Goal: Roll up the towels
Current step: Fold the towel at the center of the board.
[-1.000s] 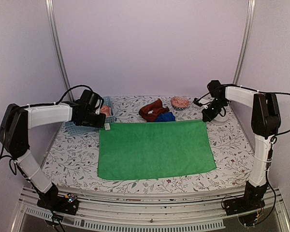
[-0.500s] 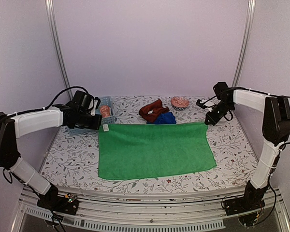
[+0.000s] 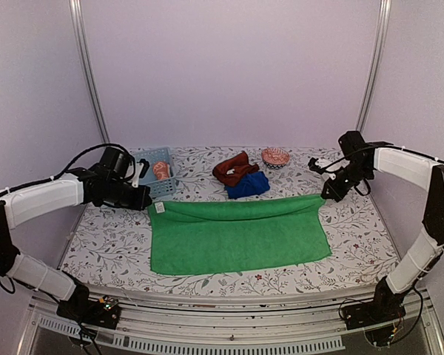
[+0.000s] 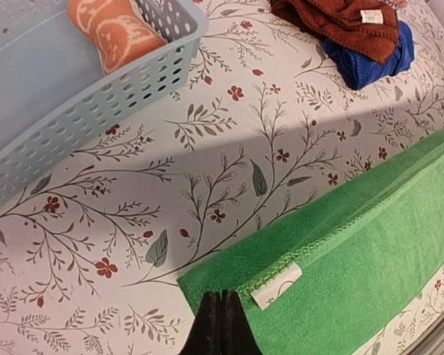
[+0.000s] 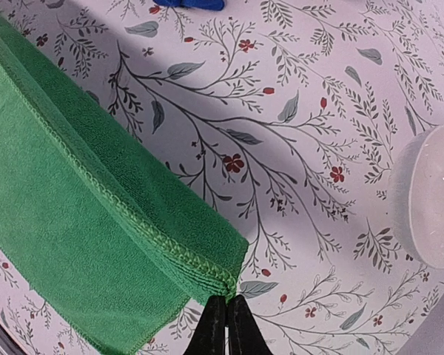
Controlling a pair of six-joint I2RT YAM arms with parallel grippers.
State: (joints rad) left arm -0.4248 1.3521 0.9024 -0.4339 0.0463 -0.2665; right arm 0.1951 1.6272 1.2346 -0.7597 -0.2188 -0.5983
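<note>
Soft, even, faintly lilac light fills the overhead view, which is slightly grainy and free of glare. In the left wrist view a grey shadow band crosses the table (image 4: 229,192) from centre left to upper right, beside the green towel (image 4: 370,266). In the right wrist view the white bowl (image 5: 429,200) at the right edge looks washed out and soft.

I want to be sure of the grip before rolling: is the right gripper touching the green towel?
Touching. The right wrist view shows the right gripper shut, with the folded corner of the green towel running straight in between its fingertips.
</note>
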